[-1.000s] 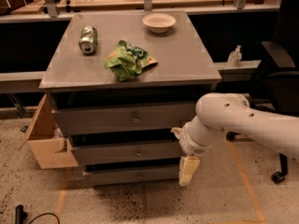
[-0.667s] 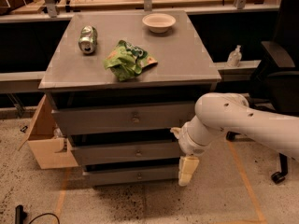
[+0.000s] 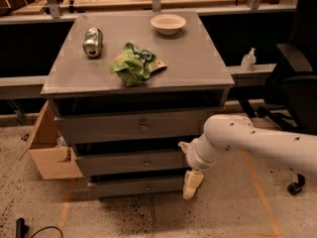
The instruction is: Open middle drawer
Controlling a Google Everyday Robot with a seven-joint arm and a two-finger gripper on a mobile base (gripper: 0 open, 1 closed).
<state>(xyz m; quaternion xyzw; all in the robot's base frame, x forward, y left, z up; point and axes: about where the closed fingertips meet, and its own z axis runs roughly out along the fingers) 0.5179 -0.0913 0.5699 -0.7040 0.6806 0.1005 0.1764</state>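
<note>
The grey cabinet (image 3: 198, 58) has three drawers in its front. The middle drawer (image 3: 119, 163) is a shallow grey front with a small round knob (image 3: 147, 161), and it sits about flush with the other fronts. The deeper top drawer (image 3: 99, 128) is above it and the low bottom drawer (image 3: 119, 187) below it. My gripper (image 3: 192, 182) hangs at the right end of the middle and bottom drawer fronts, to the right of the knob. My white arm (image 3: 257, 140) reaches in from the right.
On the cabinet top lie a tipped can (image 3: 92, 41), a green crumpled bag (image 3: 136, 63) and a pale bowl (image 3: 168, 23). An open cardboard box (image 3: 49, 152) stands left of the cabinet. A black office chair (image 3: 297, 83) is at the right, near a small bottle (image 3: 248, 60).
My gripper has edged slightly left toward the drawer fronts. The drawers and the things on top have not moved.
</note>
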